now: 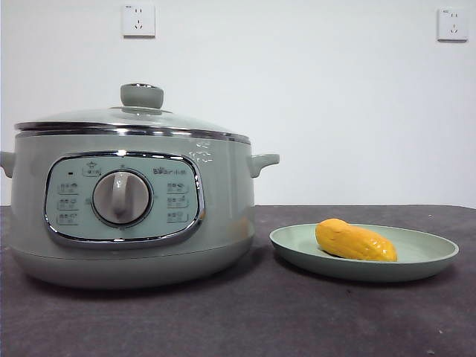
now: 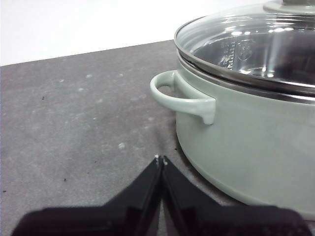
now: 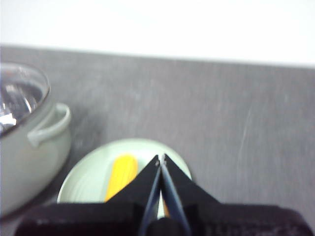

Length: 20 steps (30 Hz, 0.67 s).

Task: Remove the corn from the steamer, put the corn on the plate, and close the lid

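The left hand (image 2: 161, 160) is closed with its tips together and nothing between them, hanging over the dark bench (image 2: 74, 123) just outside the steamer's (image 2: 246, 147) side handle (image 2: 179, 96). The right hand (image 3: 161, 158) is likewise pinched closed and empty, short of the plate (image 3: 88, 172) that sits beside the steamer.

The lid (image 1: 126, 117) rests on the steamer's chrome rim, knob (image 1: 141, 94) up. Through the glass the left wrist view shows shiny metal inside; whether anything lies in there is hard to tell through the glare.

The plate (image 1: 416, 256) stands on the bench close beside the steamer, on the right. The corn (image 1: 355, 240) lies on its side in the plate.
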{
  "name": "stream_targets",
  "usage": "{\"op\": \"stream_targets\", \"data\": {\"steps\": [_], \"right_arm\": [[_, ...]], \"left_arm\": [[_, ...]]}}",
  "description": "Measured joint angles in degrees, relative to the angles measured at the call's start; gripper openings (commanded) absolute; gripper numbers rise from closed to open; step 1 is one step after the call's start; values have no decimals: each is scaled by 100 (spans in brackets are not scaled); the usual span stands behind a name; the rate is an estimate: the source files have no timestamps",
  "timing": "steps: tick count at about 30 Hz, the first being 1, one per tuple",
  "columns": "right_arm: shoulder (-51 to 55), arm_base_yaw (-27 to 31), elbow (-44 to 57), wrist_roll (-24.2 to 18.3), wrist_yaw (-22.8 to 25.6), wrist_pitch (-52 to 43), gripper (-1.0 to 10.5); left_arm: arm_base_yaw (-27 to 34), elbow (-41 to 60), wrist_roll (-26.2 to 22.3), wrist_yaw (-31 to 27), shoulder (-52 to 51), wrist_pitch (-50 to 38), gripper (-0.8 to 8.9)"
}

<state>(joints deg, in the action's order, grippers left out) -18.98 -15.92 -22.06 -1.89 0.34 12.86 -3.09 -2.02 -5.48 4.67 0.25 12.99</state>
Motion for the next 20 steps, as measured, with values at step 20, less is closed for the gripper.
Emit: {"op": "stream_targets", "data": {"steps": [20], "right_arm": [[1681, 1178, 2070, -92, -621, -745, 2]], "left_arm": [[0, 0, 15, 0, 0, 0, -3]]}}
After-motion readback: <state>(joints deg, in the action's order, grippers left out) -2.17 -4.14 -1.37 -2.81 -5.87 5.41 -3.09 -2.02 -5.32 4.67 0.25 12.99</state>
